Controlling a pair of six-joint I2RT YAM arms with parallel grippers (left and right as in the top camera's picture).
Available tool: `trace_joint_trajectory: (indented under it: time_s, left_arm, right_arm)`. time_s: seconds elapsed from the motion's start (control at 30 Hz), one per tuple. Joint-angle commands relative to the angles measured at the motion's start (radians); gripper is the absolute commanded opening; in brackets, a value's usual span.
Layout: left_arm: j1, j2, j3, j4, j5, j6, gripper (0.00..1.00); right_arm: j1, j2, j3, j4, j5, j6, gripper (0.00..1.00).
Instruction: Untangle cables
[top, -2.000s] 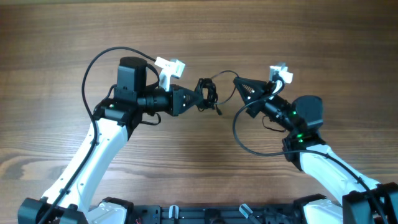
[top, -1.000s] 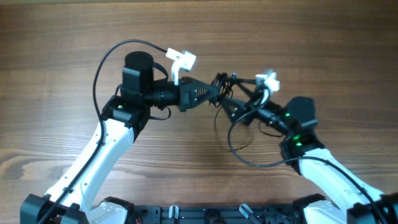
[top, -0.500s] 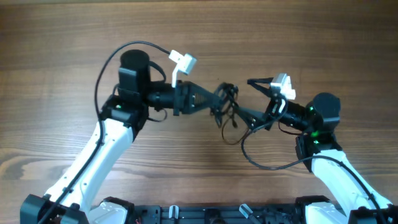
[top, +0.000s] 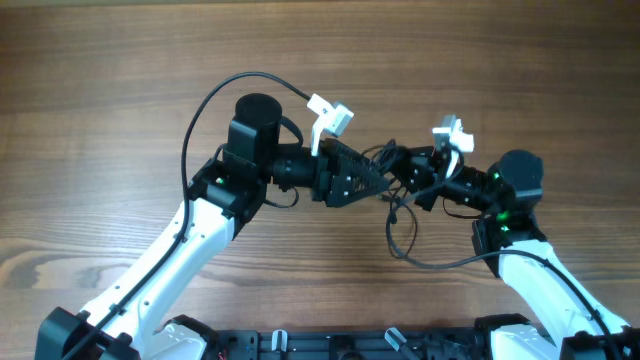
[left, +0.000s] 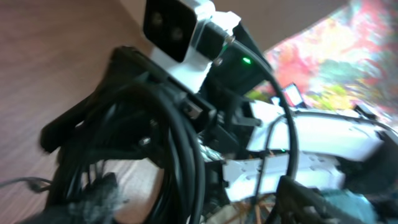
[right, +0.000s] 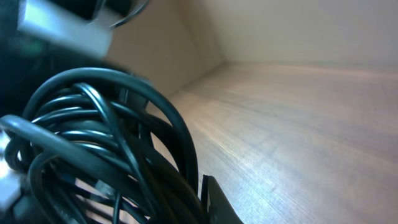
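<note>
Cables (top: 384, 155) bunch between left gripper (top: 372, 180) and right gripper (top: 403, 168), touching both; whether either is clamped on them cannot be told.

even overhead light, blurred wrist views

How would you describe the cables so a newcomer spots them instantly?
Above the wooden table, look right of centre where the left gripper and right gripper meet tip to tip. Between them are the cables, a small knot of thin black loops, much thinner than the thick wires arching off each arm.
</note>
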Motion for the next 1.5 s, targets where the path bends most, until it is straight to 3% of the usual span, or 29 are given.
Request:
trace_joint_trajectory:
  time_s: [0.0,0.1,0.17,0.27,0.3,0.47,0.6,0.87,0.9,0.93,1.03,1.1,1.13,1.17,1.3,1.37,1.47]
  left_arm:
    - [0.021,-0.011,0.006,-0.043,-0.343,-0.01,1.0]
    - [0.021,-0.011,0.006,-0.119,-0.631,-0.204,1.0]
    - [0.021,-0.011,0.006,-0.159,-0.748,-0.349,1.0]
    - [-0.003,-0.001,0.006,-0.162,-0.754,-0.377,1.0]
    - [-0.022,0.012,0.005,-0.161,-0.755,-0.377,1.0]
    - [-0.121,0.11,0.006,-0.056,-0.773,-0.44,0.97]
    - [-0.138,0.175,0.006,-0.021,-0.771,-0.441,0.82]
    - [-0.216,0.18,0.006,0.025,-0.773,-0.356,0.67]
    - [-0.22,0.181,0.006,0.024,-0.773,-0.336,0.62]
    - [-0.22,0.183,0.006,0.021,-0.774,-0.305,0.49]
    - [-0.22,0.184,0.006,0.009,-0.885,-0.304,0.33]
    - [-0.219,0.183,0.006,0.009,-0.954,-0.304,0.06]
    - [-0.219,0.183,0.006,0.009,-0.965,-0.304,0.04]
    - [-0.217,0.183,0.006,0.008,-0.977,-0.304,0.04]
    - [-0.105,0.164,0.006,0.01,-0.966,-0.262,0.04]
    - [-0.035,0.142,0.006,0.021,-0.887,-0.255,0.04]
    - [0.056,0.133,0.006,0.067,-0.647,-0.21,0.04]
  right_arm:
    - [0.0,0.005,0.004,-0.05,0.217,0.413,0.04]
    - [0.0,0.005,0.004,-0.19,0.391,0.691,0.04]
    - [0.0,0.005,0.004,-0.278,0.449,0.837,0.04]
    - [0.0,0.005,0.004,-0.285,0.436,0.964,0.05]
    - [0.0,0.005,0.004,-0.307,0.427,1.071,0.04]
    - [0.0,0.005,0.004,-0.511,0.379,1.12,0.04]
    - [0.0,0.005,0.004,-0.509,0.263,1.118,0.04]
    - [0.001,0.005,0.004,-0.485,0.187,1.089,0.04]
    - [0.001,0.005,0.004,-0.48,0.162,1.088,0.04]
    - [0.001,0.005,0.004,-0.468,0.134,1.076,0.05]
    - [0.001,0.005,0.004,-0.448,0.053,0.964,0.1]
    - [0.0,0.005,0.004,-0.447,0.02,0.895,0.1]
    - [0.0,0.005,0.004,-0.447,0.02,0.883,0.1]
    - [0.0,0.005,0.004,-0.444,0.02,0.878,0.13]
    - [0.0,0.005,0.004,-0.439,0.024,0.625,0.53]
    - [0.0,0.005,0.004,-0.436,0.027,0.469,0.59]
    - [0.0,0.005,0.004,-0.402,0.116,0.429,0.69]
